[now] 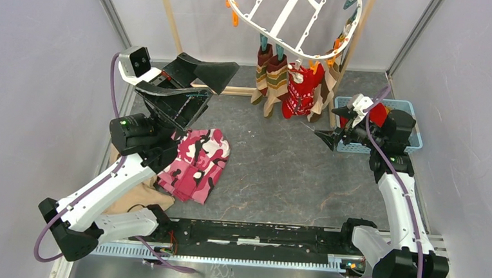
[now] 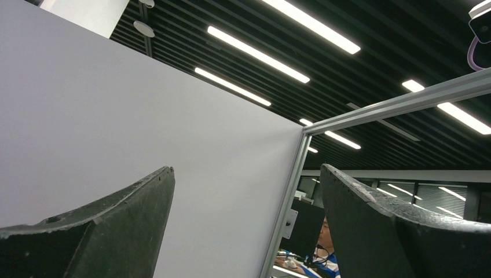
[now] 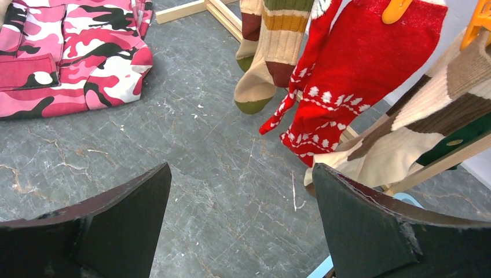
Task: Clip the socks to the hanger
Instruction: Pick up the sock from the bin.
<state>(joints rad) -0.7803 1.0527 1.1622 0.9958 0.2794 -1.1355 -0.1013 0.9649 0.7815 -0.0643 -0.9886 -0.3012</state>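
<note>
The white oval hanger (image 1: pixel 289 19) hangs at the back centre with orange and teal clips. Clipped to it are tan-striped socks (image 1: pixel 270 76), a red sock with white pattern (image 1: pixel 303 88) and a cream-brown sock (image 1: pixel 329 86). In the right wrist view these are the striped socks (image 3: pixel 272 52), the red sock (image 3: pixel 359 81) and the cream-brown sock (image 3: pixel 417 116). My right gripper (image 1: pixel 333 124) (image 3: pixel 242 168) is open and empty, low over the table, near and below the hanging socks. My left gripper (image 1: pixel 202 97) (image 2: pixel 248 171) is open and empty, raised and pointing up at the wall.
A blue basket (image 1: pixel 413 110) with a red sock (image 1: pixel 379 113) stands beside the right gripper. A pink camouflage cloth (image 1: pixel 197 162) (image 3: pixel 75 58) and a tan cloth (image 1: pixel 133 196) lie at the left. The wooden rack's base (image 3: pixel 191 8) runs under the hanger.
</note>
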